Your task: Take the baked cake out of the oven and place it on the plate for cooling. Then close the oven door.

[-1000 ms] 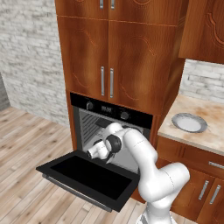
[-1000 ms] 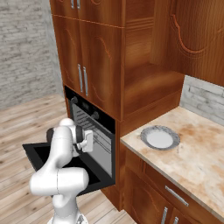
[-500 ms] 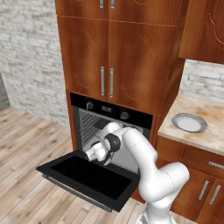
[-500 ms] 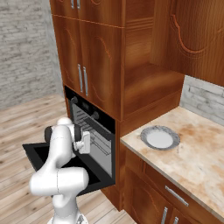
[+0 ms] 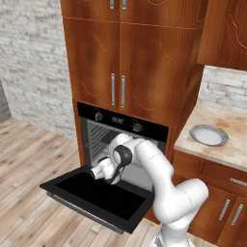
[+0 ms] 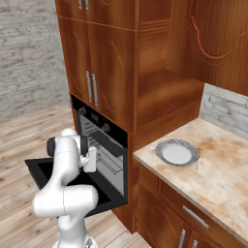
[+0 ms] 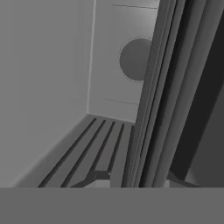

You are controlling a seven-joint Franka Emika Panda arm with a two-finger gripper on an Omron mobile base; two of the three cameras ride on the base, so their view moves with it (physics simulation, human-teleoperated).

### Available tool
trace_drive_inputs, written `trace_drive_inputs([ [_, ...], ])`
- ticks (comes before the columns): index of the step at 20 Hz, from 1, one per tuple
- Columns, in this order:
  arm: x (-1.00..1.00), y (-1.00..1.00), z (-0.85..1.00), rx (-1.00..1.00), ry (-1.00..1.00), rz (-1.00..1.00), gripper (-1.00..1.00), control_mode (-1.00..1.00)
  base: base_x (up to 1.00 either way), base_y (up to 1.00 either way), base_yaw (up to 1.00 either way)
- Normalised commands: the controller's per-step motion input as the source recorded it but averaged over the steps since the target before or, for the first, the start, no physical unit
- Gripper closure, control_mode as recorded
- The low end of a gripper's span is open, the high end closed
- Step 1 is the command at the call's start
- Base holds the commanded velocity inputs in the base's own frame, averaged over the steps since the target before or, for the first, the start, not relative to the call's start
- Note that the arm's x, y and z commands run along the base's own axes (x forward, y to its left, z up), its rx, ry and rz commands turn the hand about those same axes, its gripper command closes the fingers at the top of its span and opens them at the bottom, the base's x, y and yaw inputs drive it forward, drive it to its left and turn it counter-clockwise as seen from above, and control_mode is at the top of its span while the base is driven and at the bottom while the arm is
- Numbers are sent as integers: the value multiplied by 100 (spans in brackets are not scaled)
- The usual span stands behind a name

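Note:
The black oven (image 5: pixel 120 119) stands open, and its oven door (image 5: pixel 96 193) lies flat like a shelf in front of it. My gripper (image 5: pixel 98 171) hovers just above the door's inner edge, at the oven's mouth, pointing into the cavity. In the hand view the two dark fingertips (image 7: pixel 94 176) stand at the view's lower edge, with no cake between them. Beyond them are the wire racks (image 7: pixel 148 109) and the back wall with its round fan. The plate (image 5: pixel 208 135) lies bare on the counter at the right (image 6: pixel 177 153).
Brown cabinet doors (image 5: pixel 118 58) rise above the oven. The stone counter (image 6: pixel 218 179) runs off to the right, with drawers beneath it. The lowered door juts out over the wooden floor (image 5: pixel 29 159). A brick wall stands at the left.
My hand has drawn back out of the oven cavity toward the lowered door, moving left and slightly down in the left base view. The jaws have kept their width.

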Motion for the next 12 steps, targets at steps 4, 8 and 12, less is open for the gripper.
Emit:
trace_drive_inputs([
  [4, -30, 14, -15, 1, 10, -1, 100, -100, 0, 0, 0],
  [8, -32, 15, -16, 2, 9, -1, 100, -100, 0, 0, 0],
  [12, -32, 15, -16, 2, 7, -1, 100, -100, 0, 0, 0],
])
